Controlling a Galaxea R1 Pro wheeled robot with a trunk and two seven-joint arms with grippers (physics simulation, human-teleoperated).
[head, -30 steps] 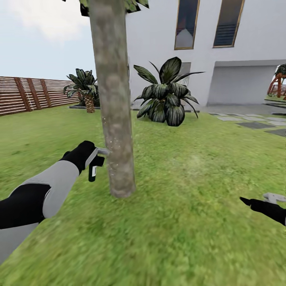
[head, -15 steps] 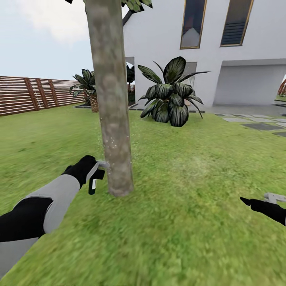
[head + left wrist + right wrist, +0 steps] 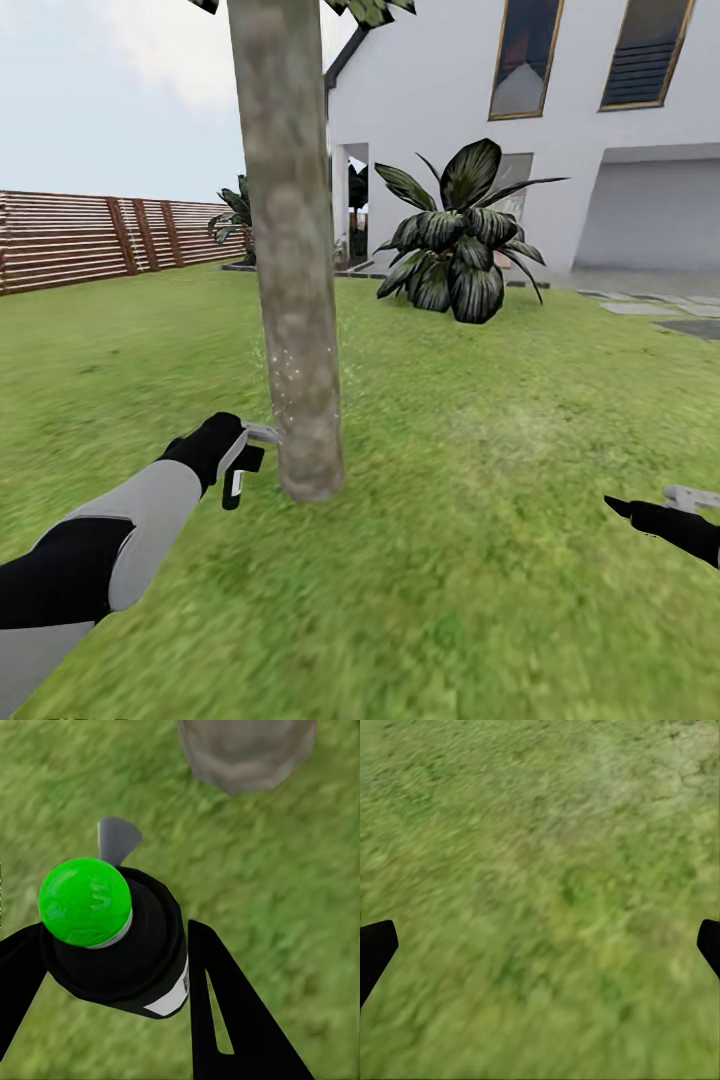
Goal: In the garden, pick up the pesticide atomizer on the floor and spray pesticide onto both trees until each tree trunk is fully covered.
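The tree trunk [image 3: 292,260], thick mottled grey-brown bark, rises from the lawn just left of centre in the head view, and its flared base [image 3: 247,750] appears in the left wrist view. My left gripper [image 3: 240,465] is shut on the pesticide atomizer [image 3: 238,478], a black bottle. Its grey nozzle [image 3: 262,433] points at the trunk low down, with a clear gap before the bark. Fine white specks dot the bark [image 3: 290,370] above the nozzle. In the left wrist view the atomizer [image 3: 120,945] has a green cap [image 3: 85,900] and sits between my black fingers [image 3: 225,1020]. My right gripper [image 3: 650,502] hovers open over grass at the lower right.
A white house [image 3: 480,90] stands behind, with a large dark-leaved shrub [image 3: 455,235] in front of it. A brown slat fence [image 3: 90,240] runs along the left. Grey paving stones [image 3: 660,310] lie at the far right. Lawn [image 3: 540,892] surrounds the trunk.
The camera has shifted, sliding house and shrub rightward. My left gripper with the atomizer has dropped lower along the trunk, nearer its base. The right gripper has held still.
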